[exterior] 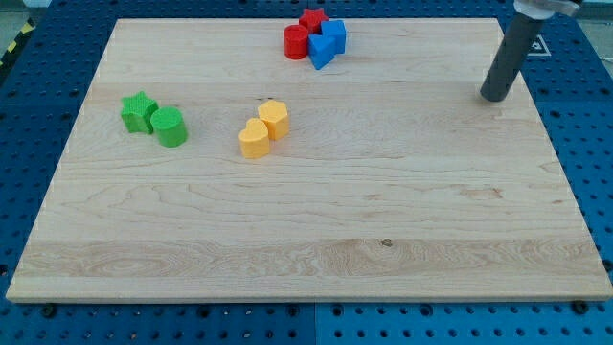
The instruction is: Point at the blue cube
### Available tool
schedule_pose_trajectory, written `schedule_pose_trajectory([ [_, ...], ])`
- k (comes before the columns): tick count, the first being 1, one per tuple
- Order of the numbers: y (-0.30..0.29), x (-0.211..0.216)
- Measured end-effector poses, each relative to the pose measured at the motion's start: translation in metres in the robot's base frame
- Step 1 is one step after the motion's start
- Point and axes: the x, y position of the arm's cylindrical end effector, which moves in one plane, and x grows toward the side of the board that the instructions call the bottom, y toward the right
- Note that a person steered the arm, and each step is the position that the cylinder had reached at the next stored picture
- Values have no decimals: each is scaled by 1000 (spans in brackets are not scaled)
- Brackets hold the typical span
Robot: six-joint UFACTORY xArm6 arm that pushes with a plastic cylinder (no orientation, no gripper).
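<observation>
Light wooden table [316, 220] set on a blue perforated base [575, 115]. No claw on this arm, so nothing is held or gripped; it ends in a dark rod, slanting down from the view's upper right. My tip [495, 98] sits on the table near the right edge, upper part of the board. Blue cube [334, 34] is at the view's top centre, part of a tight cluster of four. Well apart from my tip, off to the tip's left and a little higher in the view. Bare wood between them. In that cluster: a second blue block [321, 52], wedge-like, exact shape unclear, just below and left of the cube and touching it. Red cylinder [296, 41] on the cluster's left side, against the lower blue block. Red star-like block [312, 19] at the cluster's top, behind the cylinder and beside the cube. Two green blocks at the view's left, mid-height: green star-shaped block [139, 112] and green rounded block [170, 126], touching, the rounded one lower right. Two yellow blocks left of centre: yellow block [274, 119], roughly hexagonal, and yellow heart-like block [254, 138] just below left of it, in contact. Lower half of the board carries nothing but grain and one small dark knot [386, 241].
</observation>
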Motion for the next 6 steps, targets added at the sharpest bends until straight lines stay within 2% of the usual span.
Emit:
schedule_pose_trajectory([
  [1,-8,-44],
  [3,-122,-110],
  [6,-163,-131],
])
